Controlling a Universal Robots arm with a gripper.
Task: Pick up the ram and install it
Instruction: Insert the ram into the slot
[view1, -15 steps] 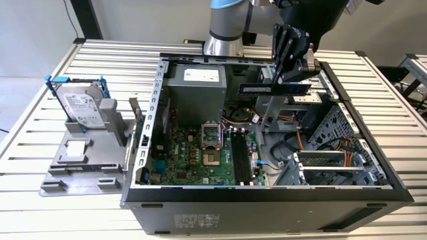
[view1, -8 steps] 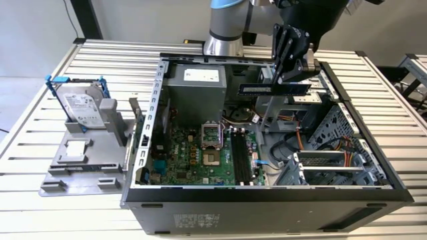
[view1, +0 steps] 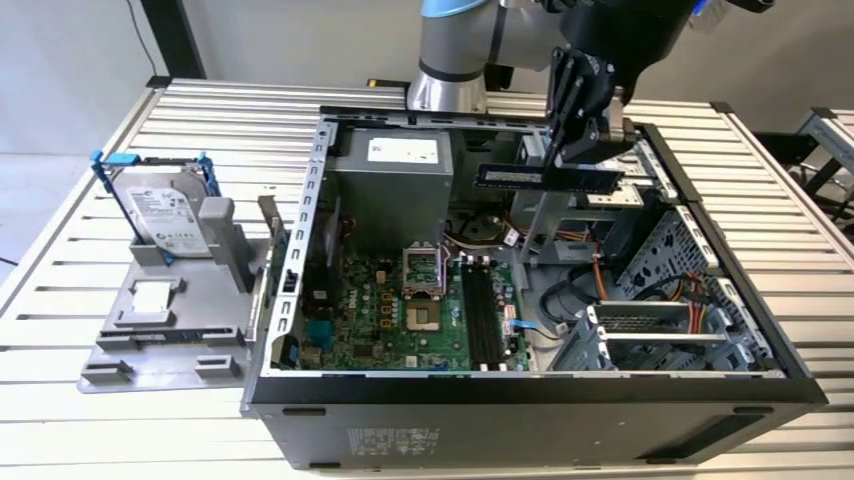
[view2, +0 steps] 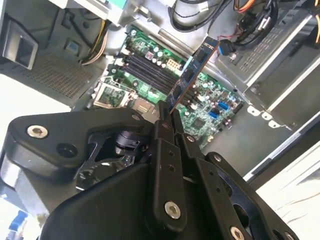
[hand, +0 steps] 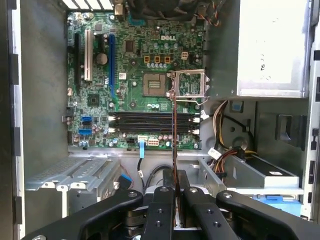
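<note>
The hand (view1: 567, 163) is pressed together on the ram (view1: 547, 177), pinching the thin stick by its flat faces. The ram hangs in the air above the open computer case (view1: 534, 385), over the case's far part in the exterior view. It is well apart from the black memory slots (view1: 483, 320) on the green motherboard (view1: 387, 320) below. The case stands on the slatted surface (view1: 54, 290), and a hard drive (view1: 167, 215) sits near the surface's edge on the exterior view's left.

In the first wrist view the ram (hand: 173, 135) shows edge-on, running out from the hand (hand: 175, 182) and crossing the slots (hand: 150, 122) at about a right angle. In the second wrist view it (view2: 192, 75) slants across the board from the hand (view2: 167, 116).

The step in hand looks like carrying and lining up. To do it well, the stick's long edge should probably be brought parallel to one slot and centred over it. It should be kept upright and clear of the loose cables (view1: 587, 290) and the metal drive cage (view1: 654, 325). Any tilt would likely jam one end first. I cannot tell whether the slot latches are open.
</note>
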